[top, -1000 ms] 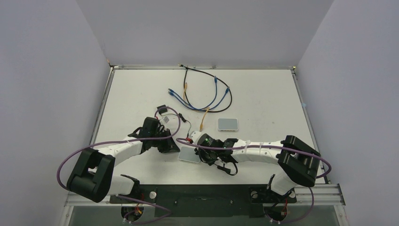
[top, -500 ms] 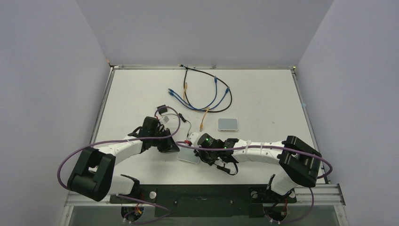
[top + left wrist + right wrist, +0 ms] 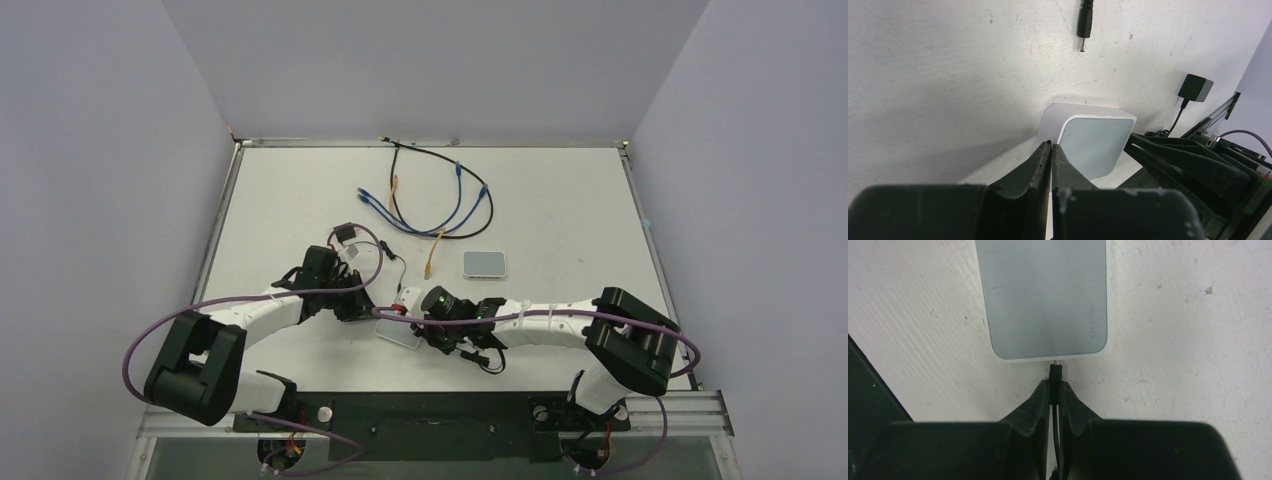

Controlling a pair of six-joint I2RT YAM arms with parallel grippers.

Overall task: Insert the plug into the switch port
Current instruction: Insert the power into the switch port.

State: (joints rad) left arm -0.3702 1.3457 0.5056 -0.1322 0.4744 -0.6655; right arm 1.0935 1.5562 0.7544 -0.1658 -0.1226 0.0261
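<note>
The small white box with a pale grey face [image 3: 1043, 295] lies flat on the table, also seen in the top view [image 3: 397, 335]. My right gripper [image 3: 1055, 386] is shut on the black plug [image 3: 1055, 373]. The plug's metal tip touches the box's near narrow edge, and the switch port on that edge is hidden. My left gripper [image 3: 1051, 146] is shut on nothing, with its tips against the box [image 3: 1095, 142] at its left corner. In the top view both grippers meet at the box, left gripper [image 3: 368, 310] and right gripper [image 3: 428, 332].
A second white box [image 3: 484, 264] lies further back right. A loose black barrel plug [image 3: 1084, 22] and a black adapter [image 3: 1196, 87] lie near the box. A tangle of black, blue and orange cables [image 3: 430, 200] is at the back.
The box and my right gripper with the plug have shifted slightly left and toward the near edge. My left gripper has edged back a little. Both grippers stay shut.
</note>
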